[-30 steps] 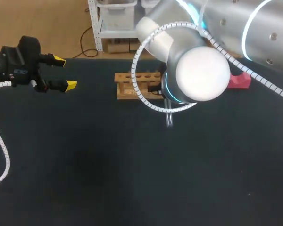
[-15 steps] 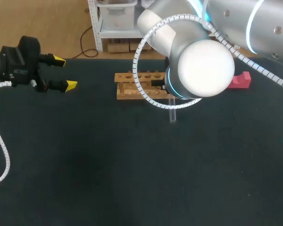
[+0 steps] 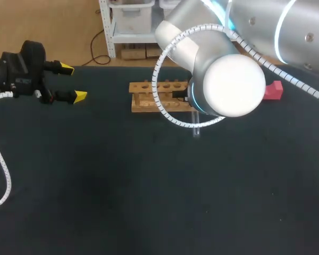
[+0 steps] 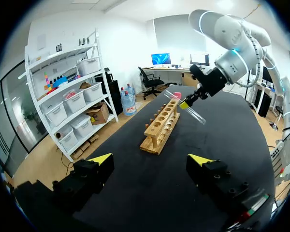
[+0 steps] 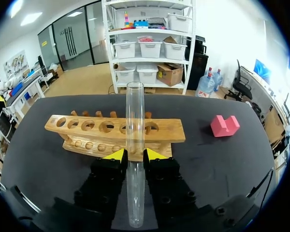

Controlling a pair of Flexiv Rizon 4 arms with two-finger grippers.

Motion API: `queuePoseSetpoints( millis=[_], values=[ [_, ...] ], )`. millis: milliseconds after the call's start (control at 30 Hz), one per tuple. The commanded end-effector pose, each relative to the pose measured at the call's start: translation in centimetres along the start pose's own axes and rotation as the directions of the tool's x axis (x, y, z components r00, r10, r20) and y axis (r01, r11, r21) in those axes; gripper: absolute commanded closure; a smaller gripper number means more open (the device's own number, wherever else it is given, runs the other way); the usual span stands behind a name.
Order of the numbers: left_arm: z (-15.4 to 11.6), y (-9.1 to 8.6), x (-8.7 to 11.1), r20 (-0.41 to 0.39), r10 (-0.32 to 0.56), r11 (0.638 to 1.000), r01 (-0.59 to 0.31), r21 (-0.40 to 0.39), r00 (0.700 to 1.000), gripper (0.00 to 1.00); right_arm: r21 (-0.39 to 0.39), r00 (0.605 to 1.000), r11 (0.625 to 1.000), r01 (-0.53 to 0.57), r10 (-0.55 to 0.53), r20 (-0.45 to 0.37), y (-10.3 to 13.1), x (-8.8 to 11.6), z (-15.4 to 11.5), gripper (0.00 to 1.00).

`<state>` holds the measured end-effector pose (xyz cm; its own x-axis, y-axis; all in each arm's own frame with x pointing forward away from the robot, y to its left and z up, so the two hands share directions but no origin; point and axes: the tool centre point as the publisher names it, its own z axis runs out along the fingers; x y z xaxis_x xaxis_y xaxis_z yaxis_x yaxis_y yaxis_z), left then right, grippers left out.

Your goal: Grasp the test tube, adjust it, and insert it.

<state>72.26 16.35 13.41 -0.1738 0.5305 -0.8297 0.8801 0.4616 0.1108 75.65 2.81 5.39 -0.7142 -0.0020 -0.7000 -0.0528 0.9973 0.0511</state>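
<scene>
The dark tabletop (image 3: pixel 95 202) is seen under both arms. Nearest, the right arm (image 3: pixel 228 85) is found reaching in over the middle, and most of its hand is hidden beneath it in the head view.

In the right wrist view the right hand (image 5: pixel 134 154) is closed on the test tube (image 5: pixel 134 121), one yellow tip being pressed against each side of the glass. The tube's long axis is laid across the fingers. One end is slanted up from the tips towards the wooden rack (image 5: pixel 87 126), while the other is slanted down on their opposite side.

From the left wrist view the tube (image 4: pixel 188 107) is seen held clear of the tabletop at a slant, neither upright nor level, by the rack's far end (image 4: pixel 162 130). Whether it is directly over the rack cannot be told.

The rack is set flat with a row of round holes along its top.

The left hand (image 3: pixel 73 82) is held well apart to the side, fingers spread wide with nothing gripped. A small blue marking (image 3: pixel 22 81) on its body is too small to be read.

Farthest, a pink block (image 3: pixel 274 90) lies beyond the rack.
</scene>
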Motion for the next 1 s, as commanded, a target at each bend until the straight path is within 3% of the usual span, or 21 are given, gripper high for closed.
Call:
queuePoseSetpoints(
  millis=[33,733,1000],
  values=[
    [0.0,-0.1,0.2,0.009,0.003,1.000,-0.003,-0.004,1.000,0.00,-0.007,1.000,1.000,0.002,-0.002,-0.020,0.0,-0.2,0.5,1.00],
    [0.0,-0.1,0.2,0.009,0.003,1.000,-0.003,-0.004,1.000,0.00,-0.018,0.999,1.000,0.008,-0.009,-0.053,0.1,0.3,1.1,1.00],
    [0.0,-0.1,0.2,0.009,0.003,1.000,-0.003,-0.004,1.000,0.00,-0.001,1.000,1.000,-0.019,0.019,0.020,-0.4,-0.8,-2.0,1.00]
  ],
)
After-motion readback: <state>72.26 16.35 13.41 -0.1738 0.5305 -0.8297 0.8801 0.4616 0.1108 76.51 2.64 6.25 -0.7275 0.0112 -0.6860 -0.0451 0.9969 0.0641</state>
